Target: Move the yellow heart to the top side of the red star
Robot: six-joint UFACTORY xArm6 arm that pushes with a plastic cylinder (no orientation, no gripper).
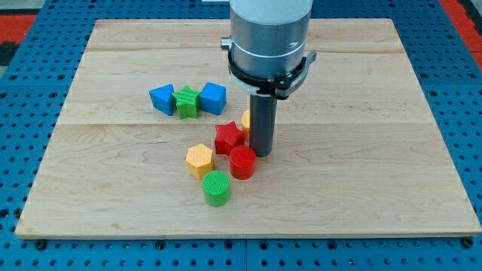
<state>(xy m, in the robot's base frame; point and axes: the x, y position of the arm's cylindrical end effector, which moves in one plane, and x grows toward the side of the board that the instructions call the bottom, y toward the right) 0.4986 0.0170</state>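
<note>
The red star [228, 138] lies near the board's middle. Only a small yellow-orange sliver of what seems the yellow heart [245, 119] shows at the star's upper right; the rod hides the rest. My tip [261, 154] stands just right of the red star and above right of the red cylinder [242, 162], close to or touching both. The rod rises from the tip to the grey arm head at the view's top.
A yellow hexagon [199, 159] and a green cylinder [217, 187] lie below left of the star. A blue block [162, 98], a green star [187, 102] and a blue cube [213, 98] form a row at upper left. The wooden board [376, 188] sits on a blue pegboard.
</note>
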